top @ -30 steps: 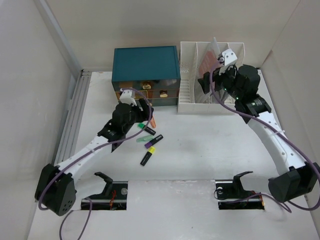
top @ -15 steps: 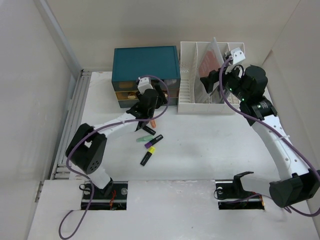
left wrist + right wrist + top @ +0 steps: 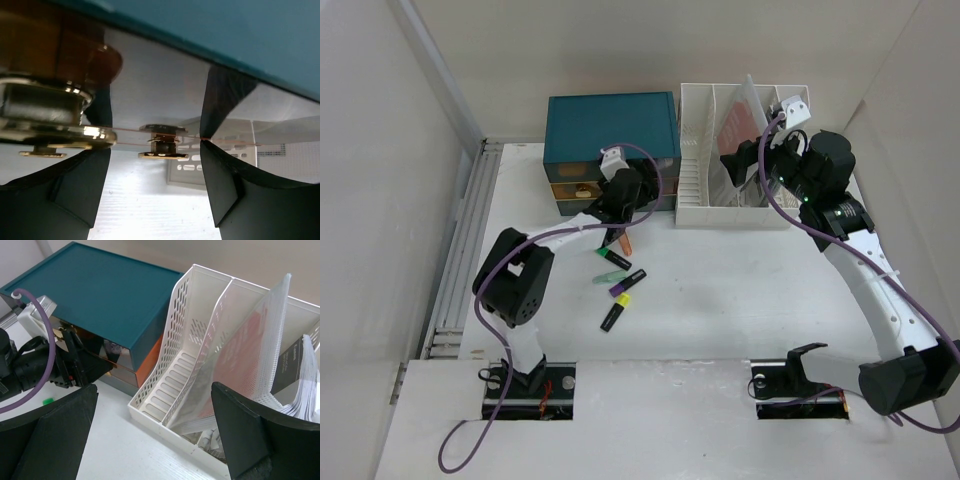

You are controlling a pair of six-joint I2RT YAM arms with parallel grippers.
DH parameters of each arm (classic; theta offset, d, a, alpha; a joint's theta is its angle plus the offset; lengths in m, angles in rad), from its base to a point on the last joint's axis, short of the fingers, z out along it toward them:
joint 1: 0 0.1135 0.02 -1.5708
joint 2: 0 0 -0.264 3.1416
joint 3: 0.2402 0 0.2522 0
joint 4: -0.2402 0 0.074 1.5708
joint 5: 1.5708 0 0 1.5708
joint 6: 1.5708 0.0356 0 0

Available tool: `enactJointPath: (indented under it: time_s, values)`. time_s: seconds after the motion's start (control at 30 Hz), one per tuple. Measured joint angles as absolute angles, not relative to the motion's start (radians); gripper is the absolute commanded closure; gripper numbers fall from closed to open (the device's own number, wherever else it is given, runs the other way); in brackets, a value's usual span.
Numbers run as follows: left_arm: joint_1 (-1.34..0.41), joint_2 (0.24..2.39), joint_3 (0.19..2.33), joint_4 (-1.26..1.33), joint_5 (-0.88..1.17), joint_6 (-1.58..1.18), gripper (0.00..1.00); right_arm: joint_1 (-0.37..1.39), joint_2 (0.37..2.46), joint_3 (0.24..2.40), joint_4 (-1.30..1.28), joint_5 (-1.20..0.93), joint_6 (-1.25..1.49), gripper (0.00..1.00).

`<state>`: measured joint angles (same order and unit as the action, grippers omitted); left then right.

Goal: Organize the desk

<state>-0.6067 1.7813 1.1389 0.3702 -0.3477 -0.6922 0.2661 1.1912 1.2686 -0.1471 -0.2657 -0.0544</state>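
The white desk (image 3: 740, 290) carries several highlighters: orange (image 3: 625, 241), green (image 3: 612, 258), purple-capped (image 3: 627, 282) and yellow-capped (image 3: 614, 315). My left gripper (image 3: 628, 192) is up against the front of the teal drawer box (image 3: 612, 125). In the left wrist view it (image 3: 155, 147) is open, its fingers on either side of a small gold drawer knob (image 3: 164, 145), not touching it. My right gripper (image 3: 740, 160) hangs open and empty in front of the white file rack (image 3: 695, 170); the right wrist view shows it (image 3: 155, 390) above the rack's near wall (image 3: 170, 370).
A translucent mesh folder (image 3: 245, 350) leans in the rack, with papers (image 3: 300, 375) in the right slot. A larger gold knob (image 3: 50, 125) sits left of the small one. Walls enclose the desk at the back and both sides.
My left arm has reached forward from the highlighters to the drawer box front. My right gripper shifted slightly right a second ago and has held still since.
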Motion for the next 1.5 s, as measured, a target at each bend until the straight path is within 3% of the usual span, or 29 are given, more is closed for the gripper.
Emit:
enactJointPath:
  time_s: [0.37,0.57,1.0,1.17,1.23,1.3,1.37,1.4,1.5]
  values:
    - [-0.604,1.819,1.145,0.390,-0.316,-0.761,0.47,0.266,1.191,1.269,-0.148,-0.262,-0.055,0.00]
    - [-0.604,1.819,1.139,0.412,-0.312,-0.785,0.72,0.266,1.192,1.269,-0.148,-0.262,-0.055,0.00]
    - [-0.641,1.720,0.954,0.540,-0.342,-0.832,0.72,0.266,1.196,1.269,-0.148,-0.263,-0.056,0.00]
    - [-0.682,1.626,0.839,0.552,-0.353,-0.860,0.66,0.266,1.200,1.269,-0.148,-0.271,-0.056,0.00]
    - [-0.693,1.593,0.796,0.564,-0.359,-0.877,0.57,0.266,1.203,1.269,-0.148,-0.273,-0.056,0.00]
    - [-0.697,1.571,0.770,0.564,-0.363,-0.891,0.55,0.266,1.206,1.268,-0.149,-0.274,-0.056,0.00]
    - [-0.701,1.547,0.739,0.564,-0.375,-0.904,0.43,0.266,1.206,1.268,-0.148,-0.277,-0.056,0.00]
    - [-0.702,1.536,0.726,0.561,-0.380,-0.908,0.29,0.266,1.207,1.268,-0.148,-0.279,-0.056,0.00]
    - [-0.703,1.517,0.696,0.545,-0.405,-0.918,0.17,0.266,1.208,1.268,-0.148,-0.301,-0.056,0.00]
